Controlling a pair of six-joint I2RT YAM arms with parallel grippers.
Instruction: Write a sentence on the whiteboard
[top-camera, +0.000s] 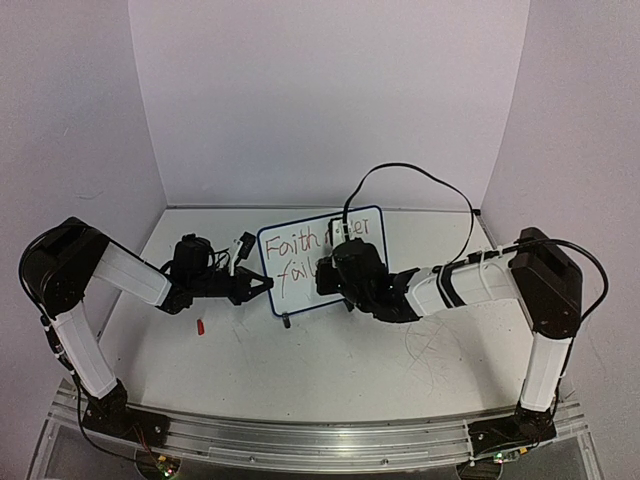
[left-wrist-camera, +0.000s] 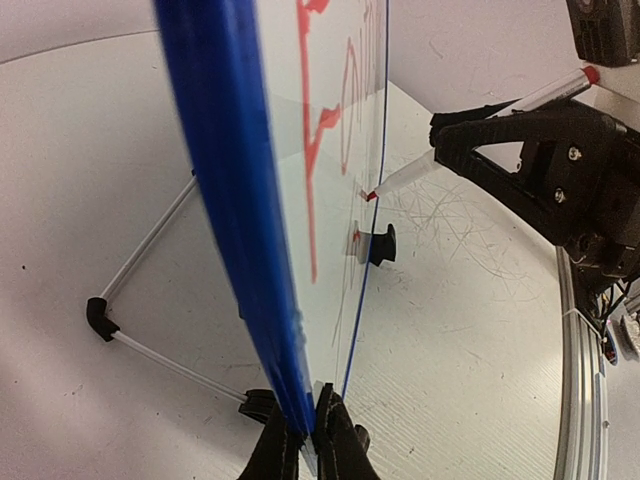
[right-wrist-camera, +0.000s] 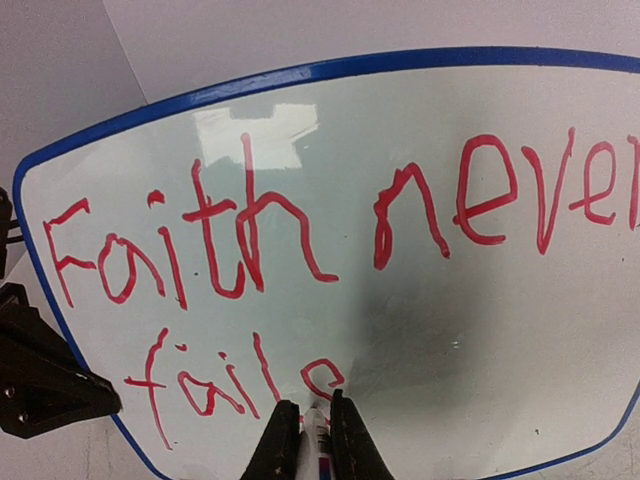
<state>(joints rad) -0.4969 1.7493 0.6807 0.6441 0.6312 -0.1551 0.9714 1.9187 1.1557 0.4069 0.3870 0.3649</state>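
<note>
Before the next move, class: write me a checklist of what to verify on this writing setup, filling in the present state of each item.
1. Left claw clamped on the whiteboard edge: ok.
2. Right claw shut on the marker: ok.
3. Marker tip touching the whiteboard at the last letter: ok.
4. Sentence reads "Faith never fails", final s finished: cannot tell, the right claw hides its bottom.
5. Whiteboard upright on its feet: ok.
</note>
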